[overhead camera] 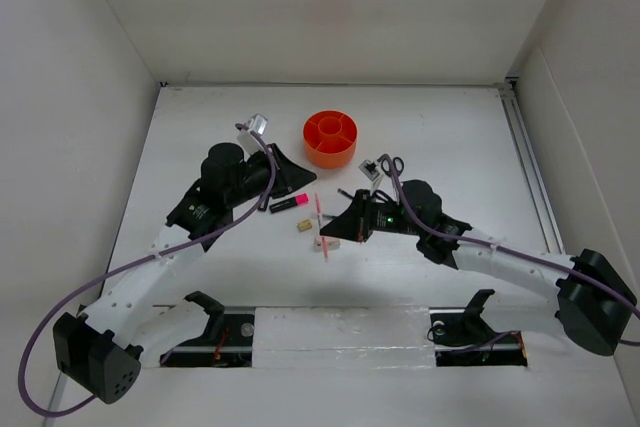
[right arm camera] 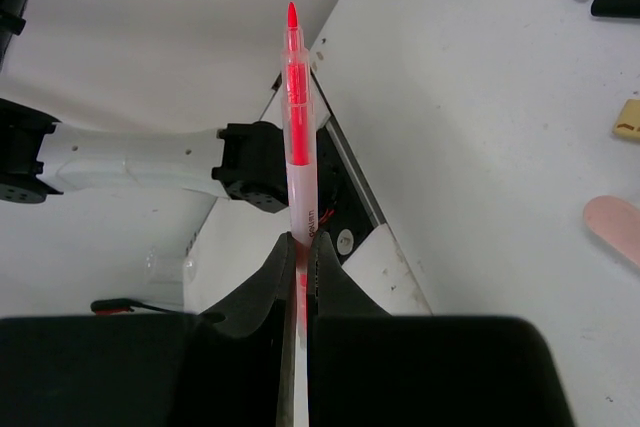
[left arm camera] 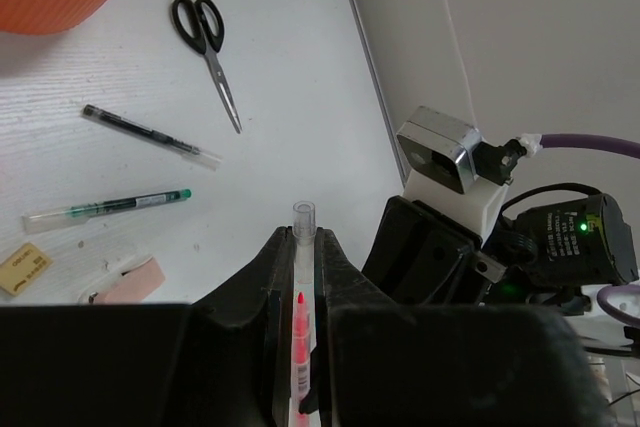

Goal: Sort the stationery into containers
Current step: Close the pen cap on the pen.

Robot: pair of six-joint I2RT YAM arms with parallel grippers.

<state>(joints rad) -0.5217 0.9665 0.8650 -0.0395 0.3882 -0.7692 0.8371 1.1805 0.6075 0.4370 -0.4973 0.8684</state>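
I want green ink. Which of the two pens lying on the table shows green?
The green-tipped pen beside the tan eraser; the dark pen nearer the scissors shows none.

Nothing legible — pen (right arm camera: 301, 147) print, eraser (left arm camera: 24, 267) mark; blurred

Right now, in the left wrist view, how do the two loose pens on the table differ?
The upper pen shows dark ink; the lower pen shows green ink and a green end. The upper pen slopes down to the right, the lower pen rises to the right. The upper pen lies nearer the scissors. Both are slim, clear-barrelled and flat on the table.
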